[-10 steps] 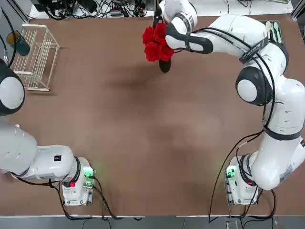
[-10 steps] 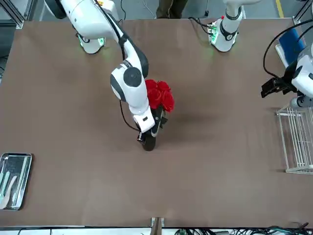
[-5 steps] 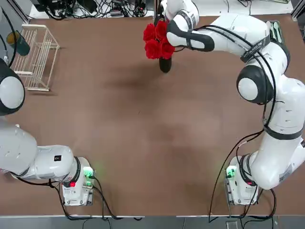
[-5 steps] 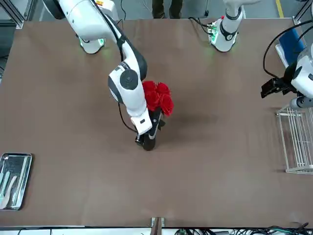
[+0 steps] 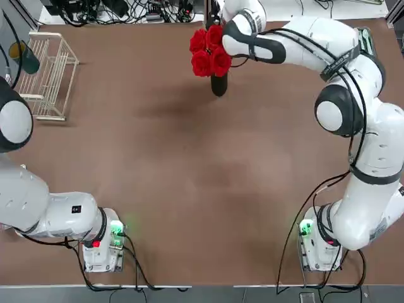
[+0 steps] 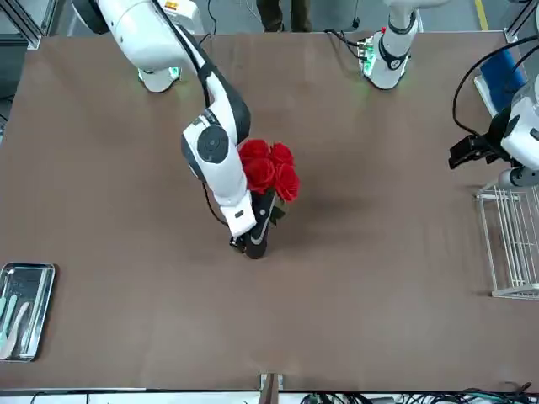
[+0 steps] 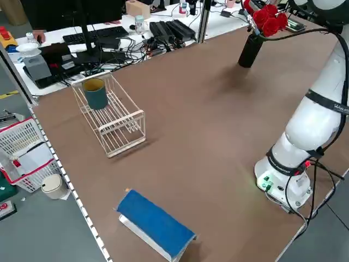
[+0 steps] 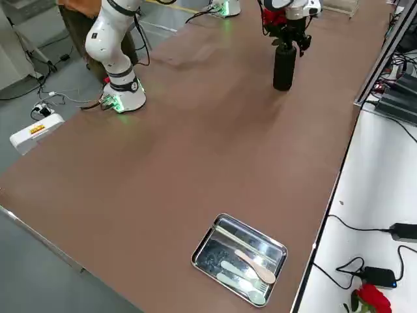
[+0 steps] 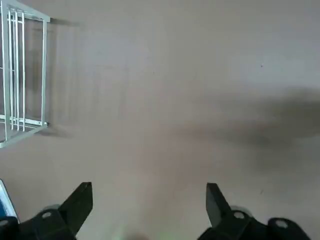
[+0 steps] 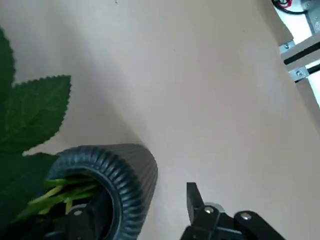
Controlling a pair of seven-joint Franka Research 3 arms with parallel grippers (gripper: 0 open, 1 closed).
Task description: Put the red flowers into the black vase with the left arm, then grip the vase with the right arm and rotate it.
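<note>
The red flowers (image 5: pixel 208 50) stand in the black vase (image 5: pixel 218 85) near the table's far edge, right of centre in the top view. The front view shows the roses (image 6: pixel 268 168) above the upright vase (image 6: pixel 257 240). My right gripper (image 6: pixel 247 241) is down at the vase, its wrist leaning over the blooms. In the right wrist view the ribbed rim (image 10: pixel 125 170) with green stems sits between the fingers, and one finger (image 10: pixel 197 200) stands clear of the wall, so the gripper is open. My left gripper (image 9: pixel 147 205) is open and empty over bare table beside the rack.
A white wire rack (image 5: pixel 47 76) holding a dark green cup (image 7: pixel 96 94) sits at the far left. A metal tray (image 8: pixel 241 257) with cutlery lies at the far right corner. A blue box (image 7: pixel 155 224) rests on the near side of the rack at the table's left edge.
My right wrist has shifted a little toward the far edge and its fingers have spread wider around the vase. The vase's base stays put, but the flowers have shifted a little toward the far edge. The left arm has not moved.
</note>
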